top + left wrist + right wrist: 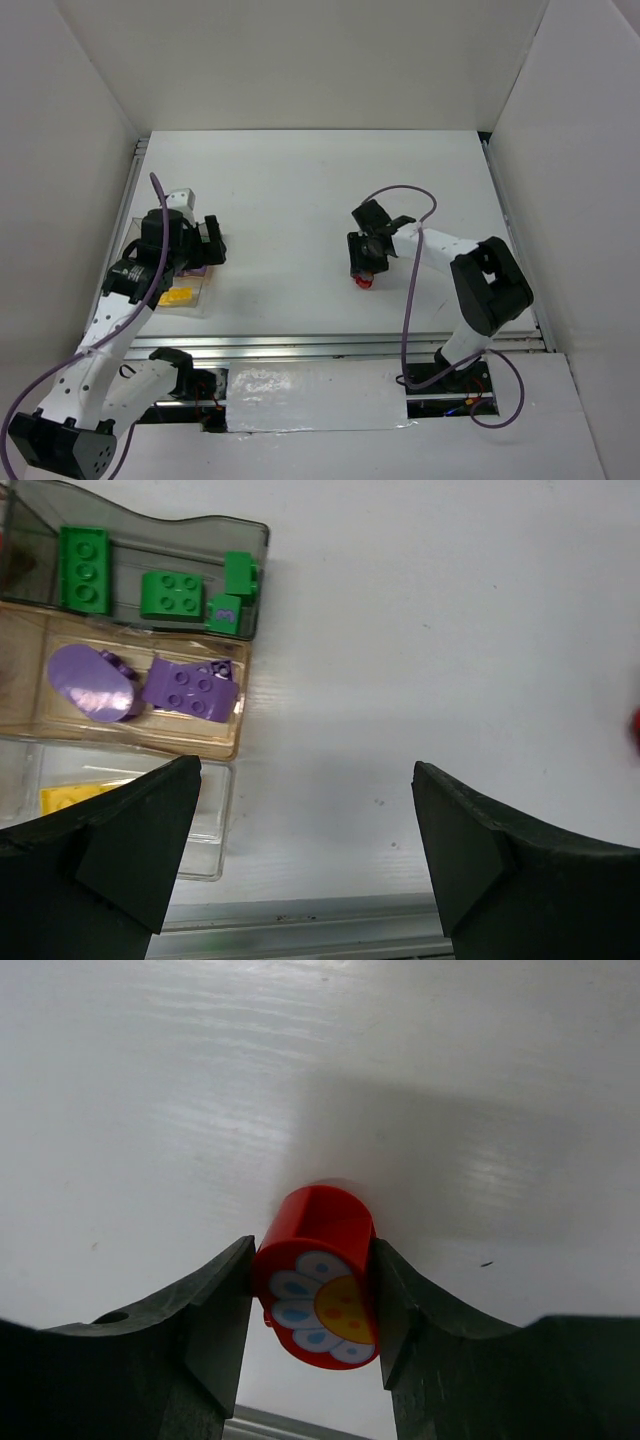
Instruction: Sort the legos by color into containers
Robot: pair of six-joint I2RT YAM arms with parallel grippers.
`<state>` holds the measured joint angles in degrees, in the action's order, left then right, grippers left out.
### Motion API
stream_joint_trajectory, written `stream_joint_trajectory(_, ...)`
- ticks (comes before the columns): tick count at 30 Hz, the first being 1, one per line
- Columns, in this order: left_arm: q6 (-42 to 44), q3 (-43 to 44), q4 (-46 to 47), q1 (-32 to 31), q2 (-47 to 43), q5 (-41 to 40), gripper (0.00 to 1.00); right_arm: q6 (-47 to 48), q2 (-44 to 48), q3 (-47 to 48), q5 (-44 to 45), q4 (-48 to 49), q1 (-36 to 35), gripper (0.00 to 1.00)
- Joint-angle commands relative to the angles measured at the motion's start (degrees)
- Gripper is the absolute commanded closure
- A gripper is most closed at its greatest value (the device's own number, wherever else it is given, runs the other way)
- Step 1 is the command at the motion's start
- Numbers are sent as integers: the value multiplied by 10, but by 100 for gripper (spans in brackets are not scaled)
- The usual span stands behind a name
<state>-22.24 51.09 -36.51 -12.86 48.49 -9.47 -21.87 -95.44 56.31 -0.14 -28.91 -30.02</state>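
Though seemingly end-on, red lego (318,1278) tight in right fingers (205,1345); left fingers (130,855) wide

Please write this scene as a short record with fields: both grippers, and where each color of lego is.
left gripper: open, empty, over the containers
right gripper: closed on the round red lego
green legos: together in one compartment
purple legos: in the next compartment
yellow lego: third compartment, partly hidden

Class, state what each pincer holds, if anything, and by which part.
Right pincer grips the red round lego by its opposite curved sides. Left pincer is open, holding nothing.
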Motion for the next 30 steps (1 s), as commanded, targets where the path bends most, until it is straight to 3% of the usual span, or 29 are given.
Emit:
stream_joint_trajectory(1,20,-1,31,-1,-1,92,1,-24,68,0,-34,23,-20,95)
stream_joint_trajectory(3,21,-11,64,-2,-8,178,0,-54,126,-23,-73,77,-24,100)
stream_joint_trajectory(4,13,-17,84,-2,-10,290,1,-76,150,-36,-78,102,-30,100)
stream_joint_trajectory(6,-30,-50,178,-6,-22,441,0,-175,218,-70,-30,160,-41,100)
stream_joint_trajectory(9,-112,-106,342,-42,-38,505,1,-289,300,-95,105,196,-91,100)
stream_joint_trajectory(12,-129,-125,426,-99,-43,478,1,-381,351,-93,258,191,-165,100)
stream_joint_trajectory(18,-132,-130,552,-202,-24,408,0,-484,382,-73,406,198,-287,100)
stream_joint_trajectory(23,-76,-78,508,-247,31,355,0,-525,364,-28,501,169,-344,100)
stream_joint_trajectory(30,-55,-78,490,-252,38,313,0,-539,363,-26,544,179,-381,100)
